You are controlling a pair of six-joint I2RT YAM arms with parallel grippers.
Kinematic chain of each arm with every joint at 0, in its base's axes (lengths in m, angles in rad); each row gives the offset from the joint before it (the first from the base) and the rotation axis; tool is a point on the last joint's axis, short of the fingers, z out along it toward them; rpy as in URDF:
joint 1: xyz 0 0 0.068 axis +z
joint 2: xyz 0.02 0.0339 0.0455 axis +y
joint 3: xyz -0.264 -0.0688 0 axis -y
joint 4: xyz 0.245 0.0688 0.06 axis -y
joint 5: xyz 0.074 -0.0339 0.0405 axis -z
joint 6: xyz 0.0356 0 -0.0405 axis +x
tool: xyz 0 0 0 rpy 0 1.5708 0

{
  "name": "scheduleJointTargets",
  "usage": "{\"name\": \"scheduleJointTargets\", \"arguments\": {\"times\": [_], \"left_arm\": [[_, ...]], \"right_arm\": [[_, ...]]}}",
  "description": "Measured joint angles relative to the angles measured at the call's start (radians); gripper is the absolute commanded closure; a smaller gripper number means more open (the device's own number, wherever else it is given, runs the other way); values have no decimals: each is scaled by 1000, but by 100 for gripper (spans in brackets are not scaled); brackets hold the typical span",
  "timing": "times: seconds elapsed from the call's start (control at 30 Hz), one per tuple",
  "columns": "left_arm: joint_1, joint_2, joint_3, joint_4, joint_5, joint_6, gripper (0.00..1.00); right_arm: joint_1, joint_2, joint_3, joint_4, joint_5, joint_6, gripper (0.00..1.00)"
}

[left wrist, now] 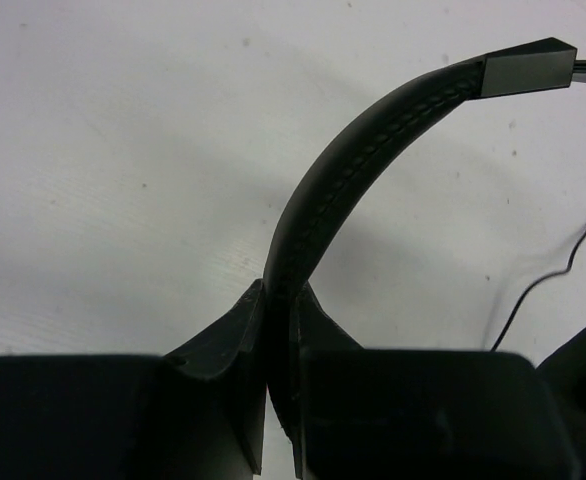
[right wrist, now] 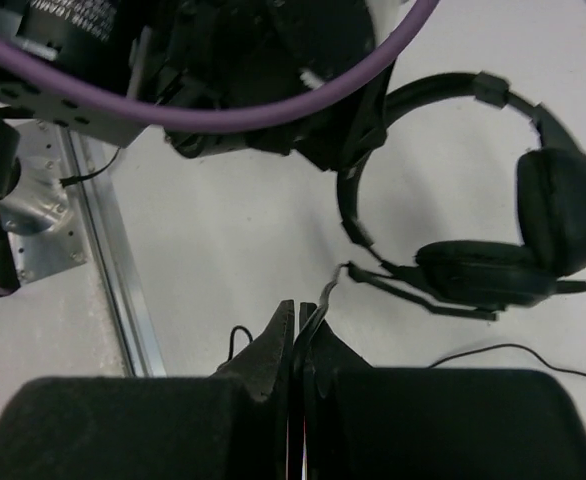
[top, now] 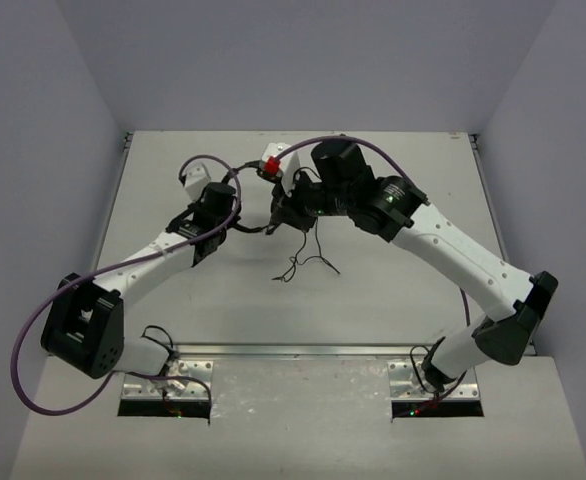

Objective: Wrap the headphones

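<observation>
Plain white table [top: 373,300] boxed in by pale grey walls [top: 43,120]. The headphones [right wrist: 493,240] are about mid-table, a bit toward the far edge, with the long axis running roughly left-to-right: headband [left wrist: 373,150] arch on the left, earcups [right wrist: 558,210] toward the right edge. Can't tell if they're resting on the table or lifted, but the left gripper [left wrist: 278,320] is clamped tight on the headband and the right gripper [right wrist: 298,325] is pinched on the thin cable [right wrist: 325,295].

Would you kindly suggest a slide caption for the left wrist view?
Left end effector clamped on the stitched headband of the headphones.
</observation>
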Motion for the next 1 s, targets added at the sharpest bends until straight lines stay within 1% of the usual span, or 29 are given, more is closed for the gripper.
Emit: {"name": "scheduleJointTargets", "arguments": {"times": [0.17,0.27,0.4,0.5,0.6,0.73,0.83,0.93,1.0], "left_arm": [[-43,-1,-79,140,131,135,100],[-83,-1,-95,180,188,218,100],[-174,-2,-95,226,217,318,100],[-212,-4,-98,229,231,365,100],[-215,-13,-99,224,225,373,100],[-217,-17,-87,176,206,388,100],[-235,-17,-83,147,230,400,100],[-254,-15,-48,90,228,371,100],[-256,-16,8,29,210,328,100]], "right_arm": [[-45,53,72,-43,46,-20,99],[-79,89,95,-59,60,-20,99],[-143,135,142,-89,89,-20,99],[-204,162,168,-92,127,-27,99],[-241,166,150,-98,210,-64,99],[-258,151,70,-63,296,-120,99],[-282,120,11,-45,305,-158,99],[-344,87,-3,-51,277,-192,97],[-400,55,-11,-48,246,-214,90]]}}
